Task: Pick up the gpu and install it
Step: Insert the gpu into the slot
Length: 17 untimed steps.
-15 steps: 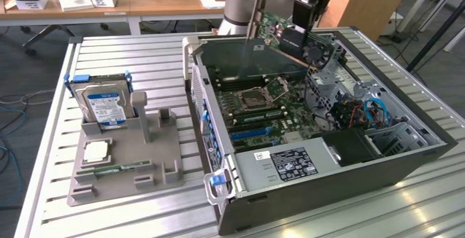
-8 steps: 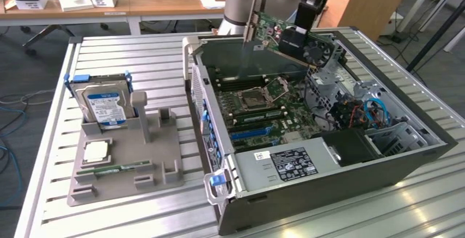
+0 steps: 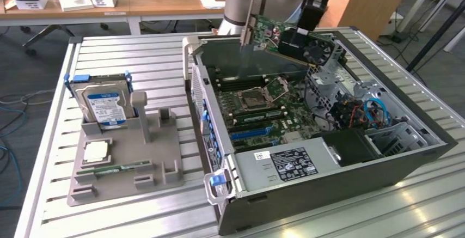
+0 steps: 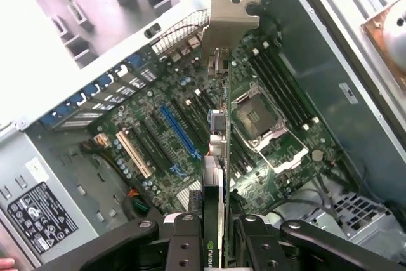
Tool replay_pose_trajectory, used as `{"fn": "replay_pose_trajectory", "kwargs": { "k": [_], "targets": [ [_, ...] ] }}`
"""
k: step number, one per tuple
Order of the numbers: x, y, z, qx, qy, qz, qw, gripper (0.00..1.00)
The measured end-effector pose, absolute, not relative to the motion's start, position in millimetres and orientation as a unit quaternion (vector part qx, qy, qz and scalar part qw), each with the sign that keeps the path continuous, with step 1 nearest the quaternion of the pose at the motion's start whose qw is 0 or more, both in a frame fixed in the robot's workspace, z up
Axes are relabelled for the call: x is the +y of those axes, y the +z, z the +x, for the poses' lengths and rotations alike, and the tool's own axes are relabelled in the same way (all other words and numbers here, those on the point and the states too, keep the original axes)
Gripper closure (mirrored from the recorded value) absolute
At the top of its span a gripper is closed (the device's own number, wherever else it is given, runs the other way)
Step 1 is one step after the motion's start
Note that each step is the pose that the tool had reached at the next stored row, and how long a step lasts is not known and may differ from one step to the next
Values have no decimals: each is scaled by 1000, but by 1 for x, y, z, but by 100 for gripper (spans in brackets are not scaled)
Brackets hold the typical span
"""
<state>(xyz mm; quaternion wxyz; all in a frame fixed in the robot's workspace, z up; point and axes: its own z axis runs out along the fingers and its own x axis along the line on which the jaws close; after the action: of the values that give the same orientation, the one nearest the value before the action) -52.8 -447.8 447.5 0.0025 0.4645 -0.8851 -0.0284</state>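
Hanging in the air above the open computer case (image 3: 327, 194), the gpu (image 3: 291, 41) is clear of the motherboard (image 3: 262, 104) and touches nothing below it. The end effector (image 4: 217, 239) is closed on the card's upper edge, one finger on each face. In the wrist view the card is seen edge-on, with its silver bracket (image 4: 229, 20) towards the case's rear wall and its lower edge over the board near the long blue expansion slot (image 4: 179, 132), though not yet in any slot.

The pick-up looks done, judging by this. Lowering the card, lining it up and seating it are all left.

Outside the case, on the exterior view's left, a grey holder tray (image 3: 123, 156) lies on the slatted bench (image 3: 130, 58). It carries a hard drive (image 3: 104, 104) standing on edge, a processor chip (image 3: 97, 152) and a green memory stick (image 3: 116, 168).
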Motion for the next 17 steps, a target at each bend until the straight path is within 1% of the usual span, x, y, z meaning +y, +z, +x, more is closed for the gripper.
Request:
{"fn": "replay_pose_trajectory", "kwargs": {
  "k": [17],
  "targets": [
    [-448,446,-53,-803,-28,596,7,74]
  ]
}}
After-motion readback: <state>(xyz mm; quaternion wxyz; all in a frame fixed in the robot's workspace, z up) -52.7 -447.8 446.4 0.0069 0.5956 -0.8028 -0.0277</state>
